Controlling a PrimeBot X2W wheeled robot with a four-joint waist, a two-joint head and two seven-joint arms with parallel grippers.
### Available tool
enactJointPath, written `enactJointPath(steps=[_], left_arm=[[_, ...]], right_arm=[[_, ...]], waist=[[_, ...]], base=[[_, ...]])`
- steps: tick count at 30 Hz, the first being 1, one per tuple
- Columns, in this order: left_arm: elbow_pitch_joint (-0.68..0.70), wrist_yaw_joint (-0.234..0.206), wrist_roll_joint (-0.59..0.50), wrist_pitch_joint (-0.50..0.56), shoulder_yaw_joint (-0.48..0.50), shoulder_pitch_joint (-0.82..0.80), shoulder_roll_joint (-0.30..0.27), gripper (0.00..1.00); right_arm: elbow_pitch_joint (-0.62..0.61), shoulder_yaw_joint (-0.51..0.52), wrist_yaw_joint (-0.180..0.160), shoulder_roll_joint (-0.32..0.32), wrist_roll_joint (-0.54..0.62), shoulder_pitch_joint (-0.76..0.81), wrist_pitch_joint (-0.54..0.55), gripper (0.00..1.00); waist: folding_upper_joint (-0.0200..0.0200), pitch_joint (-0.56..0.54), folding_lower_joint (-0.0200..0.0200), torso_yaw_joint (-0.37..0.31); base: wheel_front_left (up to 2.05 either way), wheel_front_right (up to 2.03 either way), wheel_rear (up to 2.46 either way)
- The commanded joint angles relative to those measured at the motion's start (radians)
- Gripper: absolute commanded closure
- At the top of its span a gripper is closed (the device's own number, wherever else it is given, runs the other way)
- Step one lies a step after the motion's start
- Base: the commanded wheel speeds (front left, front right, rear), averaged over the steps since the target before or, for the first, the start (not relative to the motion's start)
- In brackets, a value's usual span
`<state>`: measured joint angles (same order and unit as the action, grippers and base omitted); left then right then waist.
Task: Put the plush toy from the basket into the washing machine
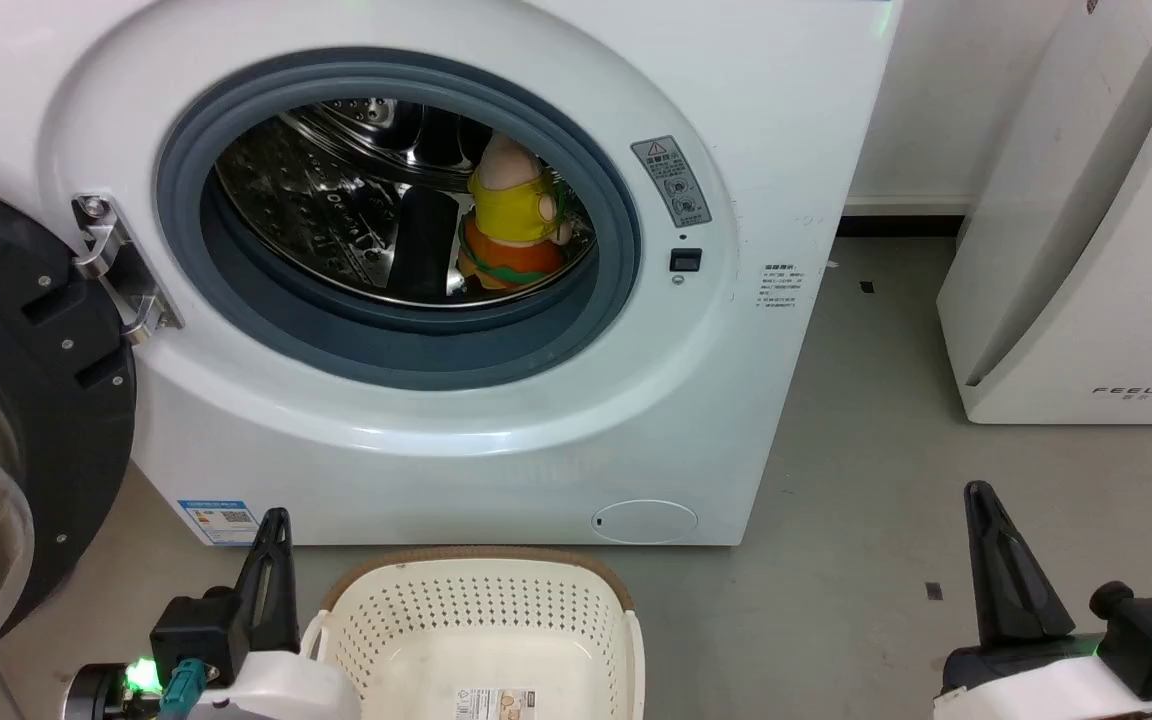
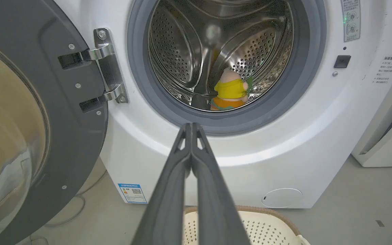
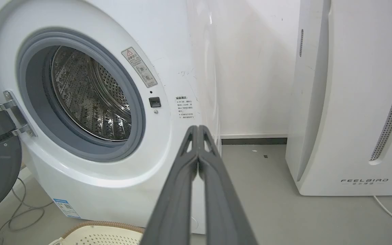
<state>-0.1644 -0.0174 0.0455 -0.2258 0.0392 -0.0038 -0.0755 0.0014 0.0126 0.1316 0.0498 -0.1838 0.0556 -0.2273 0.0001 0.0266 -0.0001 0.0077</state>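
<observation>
Washing machine [image 1: 436,420] drum holds plush toy [image 1: 514,215], upright, 4 o'clock of porthole, behind gasket [image 1: 496,350]. left gripper [image 2: 192,126], right gripper [image 3: 198,128]: fingers pressed together, holding nothing. Risk: toy topples onto gasket; closing door [image 1: 26,380] pinches it.

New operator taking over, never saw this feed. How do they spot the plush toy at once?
Start at the big white washing machine with its dark door open. Through the grey-ringed porthole, the plush toy sits low in the steel drum. Against bare metal it stands out: peach head, yellow top, orange base.
</observation>
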Motion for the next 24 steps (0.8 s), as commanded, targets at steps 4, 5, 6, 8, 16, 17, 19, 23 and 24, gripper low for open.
enactJointPath(steps=[4,5,6,8,16,17,19,23,24], left_arm=[[0.014,0.003,-0.007,0.012,-0.004,0.001,0.003,1.0],[0.015,0.003,-0.007,0.014,-0.004,0.001,0.003,1.0],[0.017,0.003,-0.008,0.016,-0.005,0.001,0.003,1.0],[0.02,0.003,-0.009,0.02,-0.005,0.001,0.004,1.0],[0.031,0.004,-0.012,0.036,-0.008,0.001,0.006,1.0],[0.033,0.004,-0.012,0.038,-0.008,0.001,0.006,1.0],[0.035,0.005,-0.013,0.042,-0.009,0.001,0.006,1.0],[0.041,0.005,-0.014,0.051,-0.01,0.001,0.007,1.0],[0.043,0.005,-0.014,0.053,-0.011,0.001,0.007,1.0]], right_arm=[[0.0,-0.001,0.0,0.0,0.016,-0.008,0.012,1.0],[0.0,-0.001,0.0,0.0,0.017,-0.009,0.014,1.0],[0.0,-0.001,0.0,0.0,0.019,-0.009,0.016,1.0],[0.0,-0.002,0.0,0.0,0.022,-0.01,0.02,1.0],[0.0,-0.002,0.0,0.0,0.035,-0.014,0.037,1.0],[0.0,-0.003,0.0,0.0,0.037,-0.014,0.039,1.0],[0.0,-0.003,0.0,0.0,0.04,-0.015,0.043,1.0],[0.0,-0.003,0.0,0.0,0.046,-0.017,0.051,1.0],[0.0,-0.003,0.0,0.0,0.048,-0.017,0.053,1.0]], waist=[[-0.0001,-0.001,0.0001,0.0],[-0.0001,-0.001,0.0001,0.0],[-0.0001,-0.002,0.0001,0.0],[-0.0001,-0.002,0.0001,-0.001],[-0.0001,-0.004,0.0001,-0.001],[-0.0001,-0.004,0.0001,-0.001],[-0.0001,-0.005,0.0001,-0.001],[-0.0001,-0.006,0.0001,-0.002],[-0.0001,-0.006,0.0001,-0.002]], base=[[0.0,0.0,0.0],[0.0,0.0,0.0],[0.0,0.0,0.0],[0.0,0.0,0.0],[0.0,0.0,0.0],[0.0,0.0,0.0],[0.0,0.0,0.0],[0.0,0.0,0.0],[0.0,0.0,0.0]])
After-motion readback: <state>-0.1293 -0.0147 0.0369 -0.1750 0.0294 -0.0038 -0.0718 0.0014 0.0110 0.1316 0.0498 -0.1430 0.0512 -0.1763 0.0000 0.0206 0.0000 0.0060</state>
